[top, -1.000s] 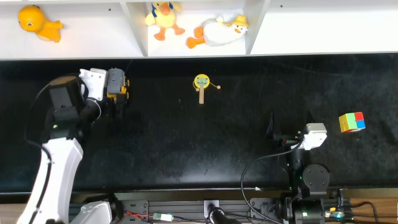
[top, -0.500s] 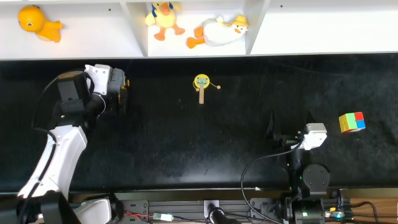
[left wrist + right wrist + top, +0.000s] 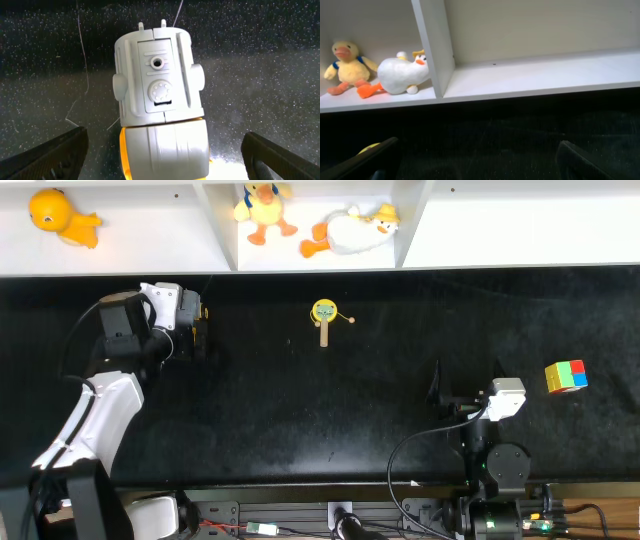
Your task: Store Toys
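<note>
- Truck (image 3: 157, 90) sits on the worktop (image 3: 260, 60), just before the shelf (image 3: 120, 250).
- Left pincer (image 3: 164, 154) gapes wide astride it, gripping nothing.
- Lower squarely, probably onto the yellow body, then close gently before lifting.

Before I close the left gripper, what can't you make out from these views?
- Grey and yellow toy: its lower end is cut off by the left wrist view's bottom edge. In the top view the left gripper covers most of it.
- Yellow thing: half hidden behind a finger of the right gripper, so too little shows to identify it.
</note>
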{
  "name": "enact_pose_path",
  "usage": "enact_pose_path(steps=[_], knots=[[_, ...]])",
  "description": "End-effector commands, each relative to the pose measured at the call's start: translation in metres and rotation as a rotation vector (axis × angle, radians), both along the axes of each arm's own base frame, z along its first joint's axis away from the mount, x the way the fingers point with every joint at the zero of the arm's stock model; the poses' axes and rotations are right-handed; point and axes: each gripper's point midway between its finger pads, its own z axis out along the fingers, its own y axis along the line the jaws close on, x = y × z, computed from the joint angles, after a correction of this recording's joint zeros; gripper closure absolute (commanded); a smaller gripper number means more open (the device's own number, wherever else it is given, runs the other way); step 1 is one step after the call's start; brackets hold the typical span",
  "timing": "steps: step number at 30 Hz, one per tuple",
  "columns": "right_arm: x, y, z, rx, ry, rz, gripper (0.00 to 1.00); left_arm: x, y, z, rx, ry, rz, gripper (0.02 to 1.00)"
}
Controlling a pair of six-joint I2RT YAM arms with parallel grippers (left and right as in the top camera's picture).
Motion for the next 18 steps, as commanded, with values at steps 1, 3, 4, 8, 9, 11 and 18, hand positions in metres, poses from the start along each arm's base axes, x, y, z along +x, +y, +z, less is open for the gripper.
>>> enact_pose_path(steps=[1,3,4,8,9,11,18], knots=[[0.0,-0.0004,-0.0014,0.008,-0.004,-0.001,0.005,0.0015,-0.0002,-0.006,-0.006,0.007,0.011,0.02],[0.0,-0.0004,-0.0014,0.007,-0.004,-0.001,0.007,0.0028,0.0001,-0.0051,-0.004,0.0,0.012,0.018],[0.0,-0.0004,-0.0014,0.008,-0.004,-0.001,0.005,0.0036,0.0006,-0.0045,-0.002,-0.004,0.013,0.018],[0.0,-0.0004,-0.0014,0.007,-0.004,-0.002,0.005,0.006,0.0023,-0.0027,0.005,-0.016,0.019,0.025],[0.0,-0.0004,-0.0014,0.007,-0.004,-0.001,0.007,0.0061,0.0027,-0.0026,0.007,-0.016,0.021,0.025],[0.0,-0.0004,-0.0014,0.008,-0.004,-0.001,0.007,0.0061,0.0035,-0.0028,0.009,-0.015,0.025,0.027],[0.0,-0.0004,-0.0014,0.007,-0.004,-0.001,0.007,0.0071,0.0041,-0.0024,0.012,-0.02,0.027,0.053]])
